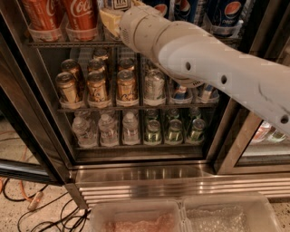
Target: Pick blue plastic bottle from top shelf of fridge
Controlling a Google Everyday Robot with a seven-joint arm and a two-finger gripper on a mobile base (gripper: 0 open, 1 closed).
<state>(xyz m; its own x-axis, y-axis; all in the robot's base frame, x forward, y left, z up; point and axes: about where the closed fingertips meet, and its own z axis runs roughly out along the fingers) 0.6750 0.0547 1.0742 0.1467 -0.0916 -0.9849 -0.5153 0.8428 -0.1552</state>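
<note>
The blue plastic bottle [112, 13], with a white label with dark lettering and a pale yellow lower part, stands on the top shelf [68, 44] of the fridge [145, 174], between red Coca-Cola cans [81, 16] and dark blue Pepsi cans [226, 13]. My white arm reaches in from the right. My gripper [128, 12] is at the arm's end, right against the bottle's right side at the top edge of the view. The wrist hides most of it.
Gold and silver cans [97, 86] fill the middle rack. Small water bottles [106, 129] and green cans [174, 131] fill the lower rack. The open door's edge [18, 167] is at the left. Cables [41, 213] lie on the floor. Clear trays [181, 217] are at the bottom.
</note>
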